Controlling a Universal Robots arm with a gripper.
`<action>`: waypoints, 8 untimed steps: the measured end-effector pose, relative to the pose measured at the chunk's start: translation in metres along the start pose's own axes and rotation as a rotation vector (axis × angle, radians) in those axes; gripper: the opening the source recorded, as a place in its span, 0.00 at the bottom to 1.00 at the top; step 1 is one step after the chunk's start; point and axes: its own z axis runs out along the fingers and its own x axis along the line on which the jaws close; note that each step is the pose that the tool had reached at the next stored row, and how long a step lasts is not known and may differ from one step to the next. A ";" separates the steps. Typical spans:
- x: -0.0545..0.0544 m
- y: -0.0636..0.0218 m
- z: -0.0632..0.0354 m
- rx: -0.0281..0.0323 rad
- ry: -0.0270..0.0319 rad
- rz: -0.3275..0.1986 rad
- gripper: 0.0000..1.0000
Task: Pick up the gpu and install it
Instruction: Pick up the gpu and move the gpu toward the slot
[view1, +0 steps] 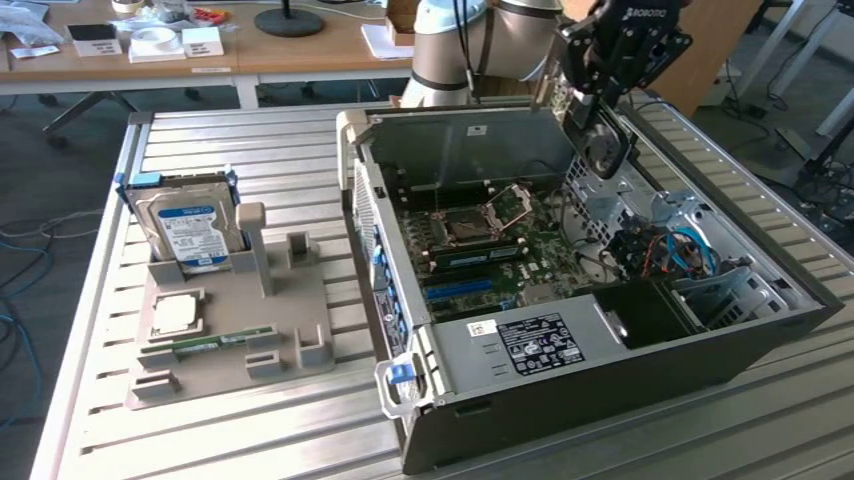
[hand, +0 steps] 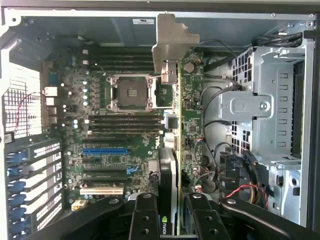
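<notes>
1. Above the open case, in the exterior view, I saw the gripper poised over the far side of the chassis, clamped on the gpu.
2. That view showed me the gpu's round fan face. The card hung below the gripper, clear of the motherboard and not seated in any slot.
3. It also showed the tray on the exterior view's left, apart from the case, with a hard drive standing in it and a memory stick lying flat.
4. From the wrist view I got the card edge-on instead, as a thin strip pinched between the two black fingers. Its metal bracket was at the end away from the gripper.
5. Beyond the card, the wrist view gave me the CPU socket, a blue slot and the drive cage.
6. The arm rose behind the case, its wrist pointed down into the chassis.
</notes>
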 end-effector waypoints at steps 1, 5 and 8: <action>-0.001 0.0000 0.0017 -0.0001 0.0001 0.000 0.27; -0.002 -0.0002 0.0091 -0.0006 0.0001 0.000 0.27; -0.008 -0.0001 0.0126 -0.0003 0.0001 0.000 0.27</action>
